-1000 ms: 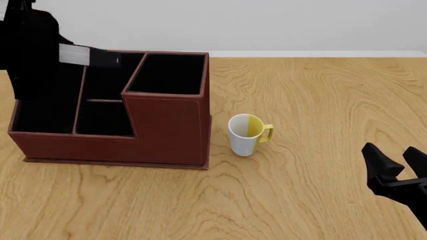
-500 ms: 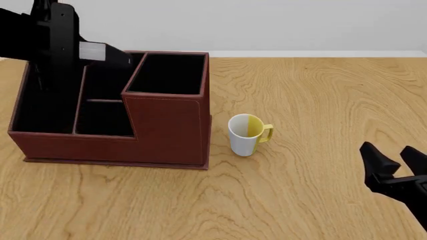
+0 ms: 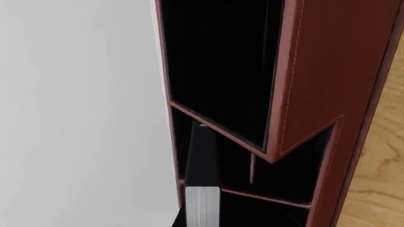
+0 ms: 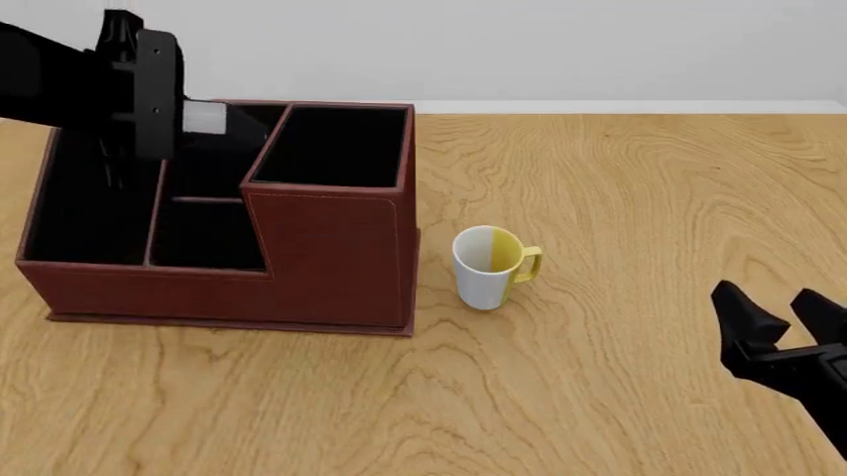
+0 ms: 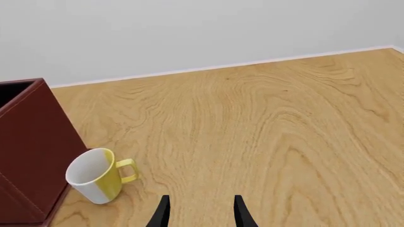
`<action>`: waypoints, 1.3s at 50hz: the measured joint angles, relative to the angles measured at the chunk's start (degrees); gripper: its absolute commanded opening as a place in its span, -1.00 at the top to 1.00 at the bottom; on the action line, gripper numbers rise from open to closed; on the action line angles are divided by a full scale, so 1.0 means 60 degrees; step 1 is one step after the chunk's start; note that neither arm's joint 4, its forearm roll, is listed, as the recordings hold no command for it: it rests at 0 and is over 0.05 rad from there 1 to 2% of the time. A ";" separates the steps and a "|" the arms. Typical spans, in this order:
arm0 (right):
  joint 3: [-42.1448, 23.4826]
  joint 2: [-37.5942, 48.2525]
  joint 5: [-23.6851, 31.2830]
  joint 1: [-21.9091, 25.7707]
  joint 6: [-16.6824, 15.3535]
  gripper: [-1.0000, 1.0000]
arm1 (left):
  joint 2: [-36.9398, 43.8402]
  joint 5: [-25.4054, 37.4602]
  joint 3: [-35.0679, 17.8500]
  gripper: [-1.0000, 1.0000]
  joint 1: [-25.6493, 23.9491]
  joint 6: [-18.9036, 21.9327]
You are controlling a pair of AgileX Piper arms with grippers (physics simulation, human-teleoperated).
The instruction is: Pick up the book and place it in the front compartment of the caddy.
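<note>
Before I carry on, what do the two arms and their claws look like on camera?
Both are plain matte black with no visible markings or cables. The left arm is blocky, with flat rectangular links. The right claw has two short, tapered, wedge-shaped fingers on a black bracket; in the right wrist view the right claw shows only as two slim black prongs.

My left end effector point(image 4: 146, 94) now sits lower and further right over the caddy point(image 4: 331, 258) than a second ago, carrying the book point(image 4: 201, 117) with it. My right end effector point(image 4: 781, 317) barely moves in the front view.
</note>
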 measured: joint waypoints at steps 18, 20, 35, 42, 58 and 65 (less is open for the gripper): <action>0.0000 0.0475 -0.0400 -0.0039 0.0003 -1.00 | 0.0423 0.0188 -0.0030 1.00 -0.0022 -0.0285; 0.0000 0.0534 -0.0453 -0.0043 0.0005 -1.00 | 0.0472 0.0259 -0.0061 1.00 -0.0007 -0.0315; 0.0000 0.0847 -0.0734 -0.0048 0.0016 -1.00 | 0.0854 0.1136 -0.0589 1.00 0.0319 -0.0638; 0.0000 0.0882 -0.0762 -0.0047 0.0023 -1.00 | 0.0955 0.1402 -0.0794 1.00 0.0346 -0.0814; 0.0000 0.0939 -0.0801 -0.0051 0.0033 -1.00 | 0.1030 0.1469 -0.0652 1.00 0.0208 -0.0999; 0.0000 0.0986 -0.0839 -0.0059 0.0036 -1.00 | 0.1078 0.1396 -0.0506 1.00 0.0170 -0.1024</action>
